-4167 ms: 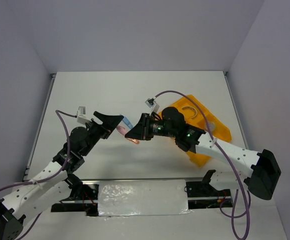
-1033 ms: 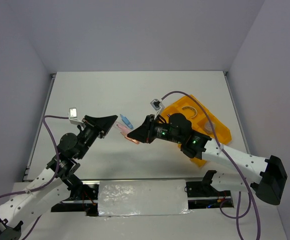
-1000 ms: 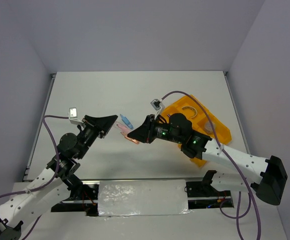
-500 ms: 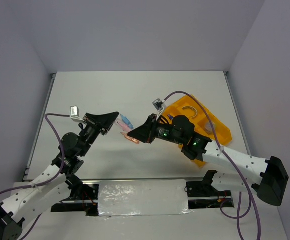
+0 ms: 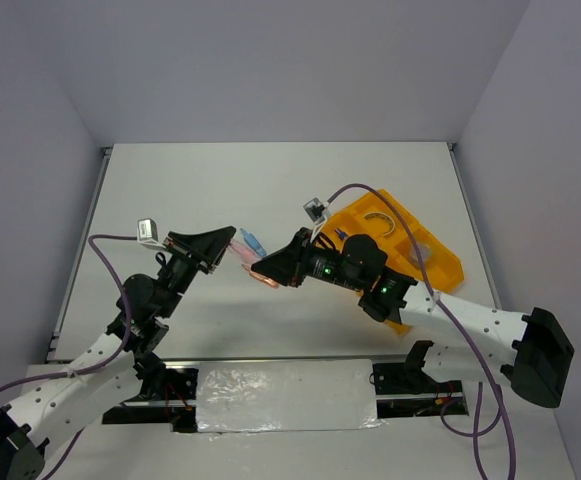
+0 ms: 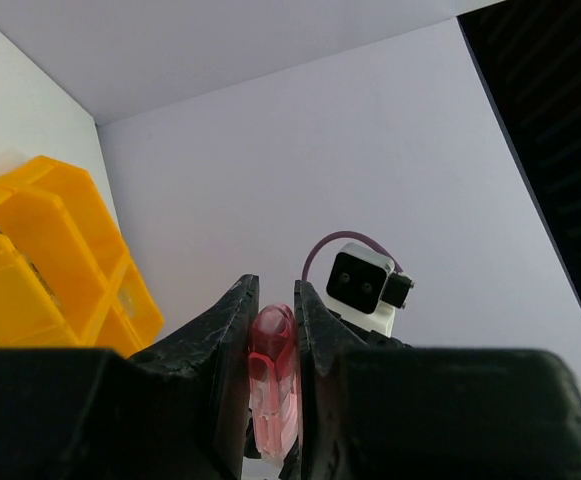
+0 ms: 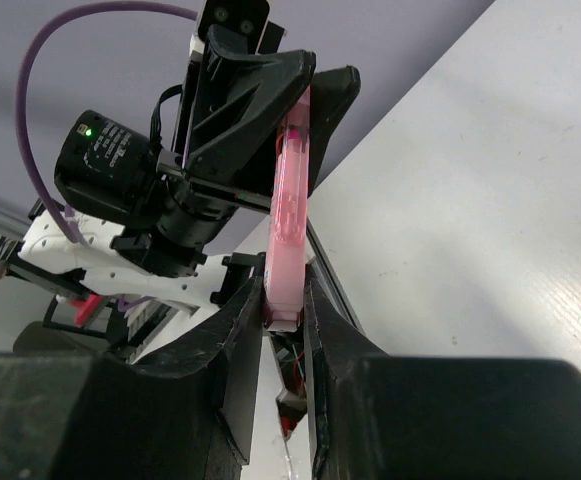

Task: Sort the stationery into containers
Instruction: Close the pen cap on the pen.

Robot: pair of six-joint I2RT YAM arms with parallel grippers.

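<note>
A salmon-pink pen-like piece [image 5: 244, 258] hangs above the table between both grippers. My left gripper [image 5: 232, 243] is shut on one end; the left wrist view shows the pink piece [image 6: 272, 385] pinched between the jaws of the left gripper [image 6: 273, 290]. My right gripper [image 5: 261, 270] is shut on the other end. In the right wrist view the piece [image 7: 288, 220] runs from my right gripper [image 7: 282, 290] up into the left one. A blue pen-like piece [image 5: 253, 241] lies on the table just behind them. The orange-yellow tray [image 5: 435, 255] sits at the right, with a tan tape ring [image 5: 378, 222] in a far compartment.
The right arm [image 5: 450, 310] stretches over the tray's near left part. The tray [image 6: 45, 255] shows at the left of the left wrist view. Grey walls enclose the white table [image 5: 200, 190] at the back and on both sides.
My left gripper has risen a little and closed onto the pink piece's end. The right gripper has hardly moved.
</note>
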